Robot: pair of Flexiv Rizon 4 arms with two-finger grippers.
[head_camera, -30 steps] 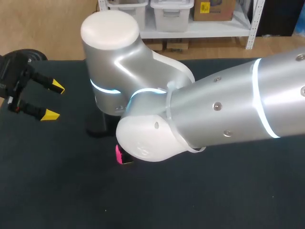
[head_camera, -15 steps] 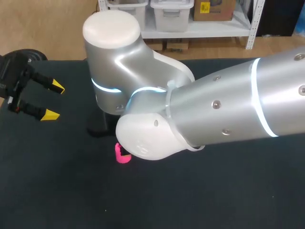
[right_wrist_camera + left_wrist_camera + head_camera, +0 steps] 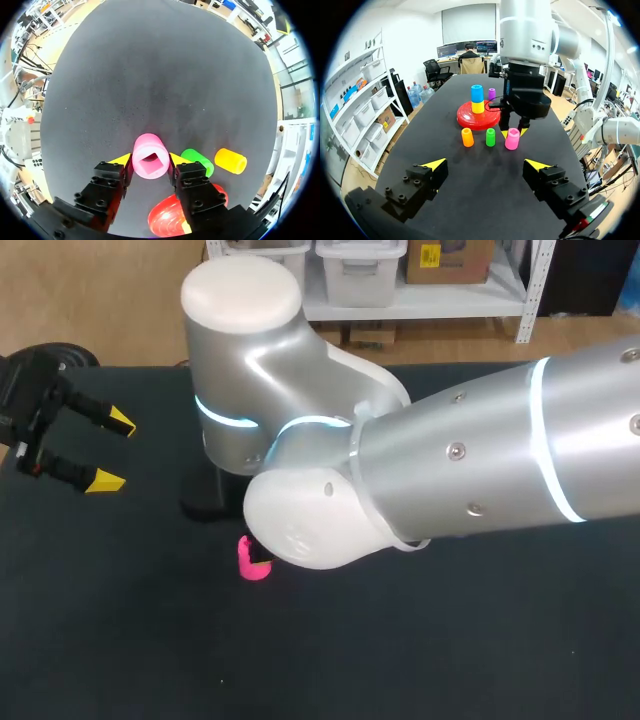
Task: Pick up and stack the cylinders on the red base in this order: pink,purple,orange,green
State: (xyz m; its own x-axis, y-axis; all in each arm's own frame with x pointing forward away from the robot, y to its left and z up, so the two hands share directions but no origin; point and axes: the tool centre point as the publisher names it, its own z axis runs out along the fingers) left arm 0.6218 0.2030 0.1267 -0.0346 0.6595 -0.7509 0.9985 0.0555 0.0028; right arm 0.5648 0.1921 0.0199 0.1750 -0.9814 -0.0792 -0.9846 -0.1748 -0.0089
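The pink cylinder point(image 3: 149, 156) stands on the dark bench point(image 3: 150, 65), between the fingers of the right hand point(image 3: 149, 161). Both fingers seem to press its round sides, so that hand appears to be pinching it. In the head view only a sliver of pink point(image 3: 249, 562) shows, left of the frame's centre under the bulky right arm point(image 3: 420, 470).

The left hand point(image 3: 485, 166) hangs spread and holds nothing, well apart from the cylinders.

Just beside the pink piece stand the green cylinder point(image 3: 490, 137) and the orange cylinder point(image 3: 467, 137). Behind them is the red base point(image 3: 478, 116), already carrying a yellow cylinder point(image 3: 477, 106) with a blue cylinder point(image 3: 477, 93) on top. The purple cylinder point(image 3: 491, 93) is beyond the base.

The pink piece looks like a small hollow plastic part, likely light and stiff with smooth walls that may slip. It has a square socket in its end. The best hold is probably across the curved sides near mid-height, leaving the lower end free to seat.
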